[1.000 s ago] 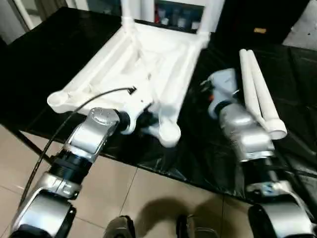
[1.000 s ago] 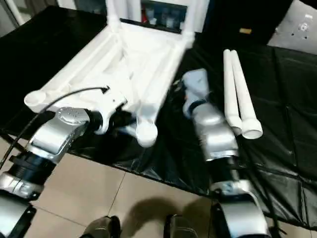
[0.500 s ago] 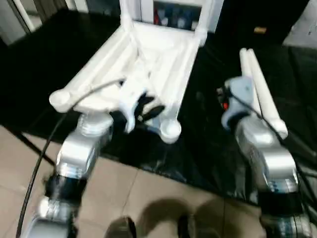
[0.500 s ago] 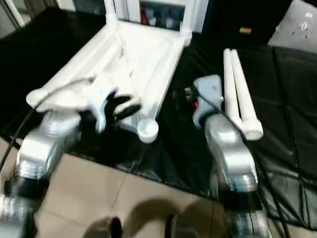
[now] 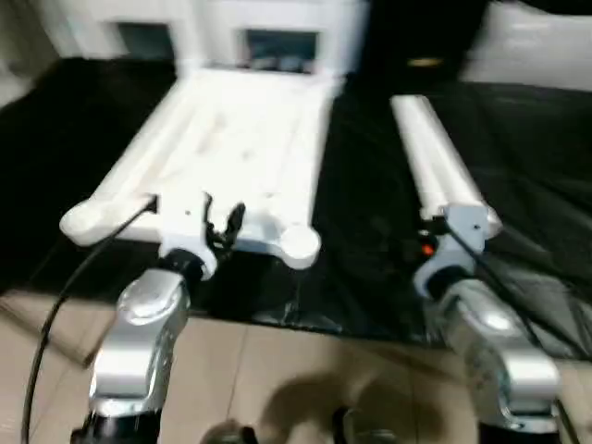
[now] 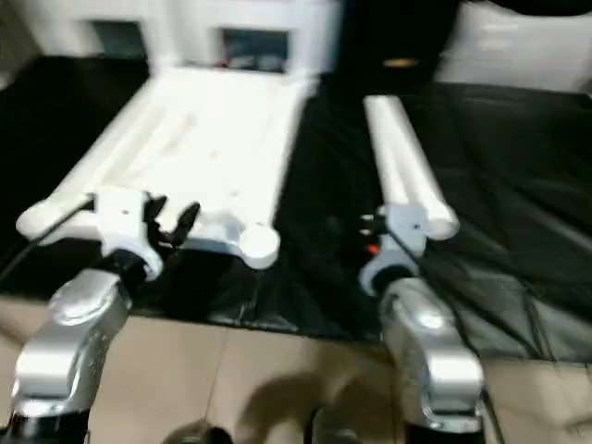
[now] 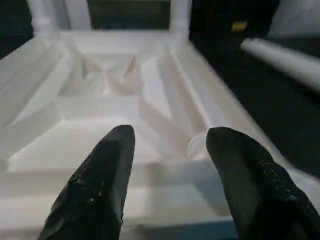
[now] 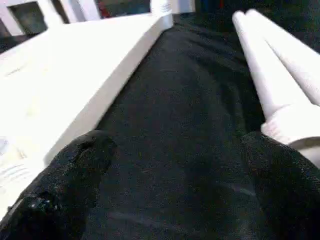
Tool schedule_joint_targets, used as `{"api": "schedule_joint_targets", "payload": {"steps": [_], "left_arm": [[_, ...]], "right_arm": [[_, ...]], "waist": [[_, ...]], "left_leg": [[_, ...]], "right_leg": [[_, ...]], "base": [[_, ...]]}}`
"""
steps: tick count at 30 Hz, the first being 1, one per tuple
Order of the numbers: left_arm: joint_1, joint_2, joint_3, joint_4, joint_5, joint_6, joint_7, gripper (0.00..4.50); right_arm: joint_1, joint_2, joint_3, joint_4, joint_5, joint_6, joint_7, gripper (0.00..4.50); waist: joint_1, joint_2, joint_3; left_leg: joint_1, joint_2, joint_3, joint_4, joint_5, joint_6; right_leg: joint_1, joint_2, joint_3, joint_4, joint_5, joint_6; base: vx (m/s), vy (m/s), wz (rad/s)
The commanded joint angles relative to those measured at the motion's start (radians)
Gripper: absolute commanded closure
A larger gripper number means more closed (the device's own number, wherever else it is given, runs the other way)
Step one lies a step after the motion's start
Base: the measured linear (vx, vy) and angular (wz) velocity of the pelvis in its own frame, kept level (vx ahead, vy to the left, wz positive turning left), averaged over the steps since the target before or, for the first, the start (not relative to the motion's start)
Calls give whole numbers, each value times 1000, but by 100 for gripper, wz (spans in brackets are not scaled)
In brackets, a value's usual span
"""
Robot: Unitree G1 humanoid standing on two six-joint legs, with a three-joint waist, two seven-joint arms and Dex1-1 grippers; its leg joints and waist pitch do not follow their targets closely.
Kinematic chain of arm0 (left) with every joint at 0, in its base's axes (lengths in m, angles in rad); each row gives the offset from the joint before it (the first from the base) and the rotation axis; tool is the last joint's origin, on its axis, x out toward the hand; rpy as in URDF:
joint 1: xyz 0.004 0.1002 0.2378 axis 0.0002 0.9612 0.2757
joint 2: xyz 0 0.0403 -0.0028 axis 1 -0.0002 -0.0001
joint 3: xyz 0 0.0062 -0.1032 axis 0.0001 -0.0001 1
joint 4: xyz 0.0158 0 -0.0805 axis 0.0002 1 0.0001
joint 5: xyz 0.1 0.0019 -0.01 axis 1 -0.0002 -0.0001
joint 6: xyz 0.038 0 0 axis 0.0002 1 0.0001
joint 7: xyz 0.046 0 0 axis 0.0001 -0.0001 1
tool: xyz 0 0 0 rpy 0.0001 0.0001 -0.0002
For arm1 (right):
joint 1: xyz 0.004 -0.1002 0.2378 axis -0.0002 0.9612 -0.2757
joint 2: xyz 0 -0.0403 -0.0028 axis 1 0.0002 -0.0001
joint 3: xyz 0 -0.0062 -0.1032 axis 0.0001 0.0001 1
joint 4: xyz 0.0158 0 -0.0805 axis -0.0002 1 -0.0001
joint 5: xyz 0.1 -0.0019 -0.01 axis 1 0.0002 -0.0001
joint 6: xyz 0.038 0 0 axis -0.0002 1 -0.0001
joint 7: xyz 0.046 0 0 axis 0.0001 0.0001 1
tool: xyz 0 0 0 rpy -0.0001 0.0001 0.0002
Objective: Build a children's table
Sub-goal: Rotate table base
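Tabletop [image 5: 236, 139] lies ribbed side up on the black-covered bench [image 5: 370, 250], with two white legs [image 5: 435, 166] lying side by side just to its right. Left end effector [image 5: 220, 222] reaches level toward the tabletop's near edge, fingers [image 7: 100, 185] apart and empty. Right end effector [image 8: 170, 165] points forward beside the legs' near ends, jaws spread wide, holding nothing.
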Motion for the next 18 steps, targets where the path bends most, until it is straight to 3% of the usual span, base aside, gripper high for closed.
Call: {"api": "schedule_joint_targets", "payload": {"steps": [1,2,3,4,6,7,8,9,10,11,12,13,14,15,16,17,18], "left_arm": [[21,5,7,-38,-5,22,14,177],[29,13,0,-41,9,29,17,177],[36,17,-5,-41,19,24,18,177],[42,16,-6,-42,18,18,16,177],[48,13,-5,-46,16,18,16,177],[54,8,-2,-60,8,19,18,177],[55,7,-1,-67,5,20,22,177],[54,4,3,-73,-1,22,24,177],[54,-1,8,-83,-15,34,25,177],[55,0,7,-88,-18,37,24,177],[56,2,6,-90,-18,36,22,177],[57,4,4,-91,-17,34,20,177],[57,4,3,-92,-16,38,19,177],[57,4,3,-92,-16,38,20,177],[60,6,0,-94,-15,44,16,177],[61,7,-1,-95,-15,46,15,177],[63,8,-1,-96,-15,48,13,177]], "right_arm": [[12,-19,4,-13,-14,20,-5,0],[15,-16,-1,-12,-9,18,-9,0],[14,-18,-4,-13,-17,29,-22,0],[10,-20,-6,-13,-23,37,-30,0],[4,-12,-13,-11,-16,41,-34,0],[-4,-6,-11,-7,-13,15,-24,0],[-2,-10,3,-9,-19,-19,-16,0],[0,-10,13,-11,-16,-53,-3,0],[3,-22,30,-21,12,-56,41,0],[4,-22,32,-25,25,-48,50,0],[4,-16,31,-25,27,-46,45,0],[4,-11,30,-25,28,-46,40,0],[-1,-16,33,-20,3,-27,12,0],[-2,-17,33,-19,-1,-24,7,0],[-18,-24,34,-4,-22,74,-32,0],[-22,-23,30,0,-20,98,-39,0],[-26,-19,25,4,-13,123,-43,0]], "waist": [[-15,17,-65],[-17,11,-61],[-16,-1,-65],[-15,-2,-68],[-17,-3,-70],[-16,-6,-78],[-16,-6,-78],[-18,-4,-77],[-25,-10,-75],[-33,-3,-70],[-40,0,-65],[-57,9,-54],[-67,12,-46],[-60,43,-39],[23,41,-34],[38,46,-41],[14,-3,-66]], "left_leg": [[34,69,-49,-153,-435,-81],[35,55,-38,-146,-468,-70],[37,36,-30,-128,-468,-52],[38,30,-30,-121,-438,-43],[33,31,-34,-121,-412,-38],[19,37,-38,-128,-376,-35],[20,38,-37,-128,-372,-34],[31,38,-37,-126,-409,-35],[42,39,-39,-127,-468,-37],[48,39,-45,-130,-520,-35],[61,39,-47,-129,-562,-33],[88,43,-53,-133,-664,-30],[111,51,-52,-144,-736,-28],[20,116,-63,-250,-867,-25],[-32,127,-8,-289,-936,-18],[10,137,13,-273,-902,13],[103,112,3,-156,-755,-10]], "right_leg": [[31,-16,-50,-51,-242,-91],[29,-24,-51,-70,-317,-84],[29,-48,-46,-89,-475,-60],[25,-58,-44,-101,-578,-33],[29,-61,-51,-103,-599,-21],[41,-67,-57,-98,-563,-19],[38,-67,-56,-97,-552,-23],[34,-68,-59,-100,-584,-23],[36,-65,-70,-103,-650,-13],[42,-64,-86,-110,-705,2],[38,-60,-99,-118,-739,9],[37,-44,-148,-141,-779,26],[36,-19,-194,-162,-755,31],[158,-31,-200,62,-434,2],[192,-29,-197,178,-229,-17],[157,-32,-172,186,-233,-22],[117,-73,-63,89,-666,17]], "base": [[-38,68,2],[-38,68,2],[0,0,0],[0,0,0],[0,0,0],[0,0,0],[0,0,0],[0,0,0],[0,0,0],[0,0,0],[0,0,0],[0,0,0],[0,0,0],[0,0,0],[10,-52,4],[10,-52,4],[100,-160,14]]}}
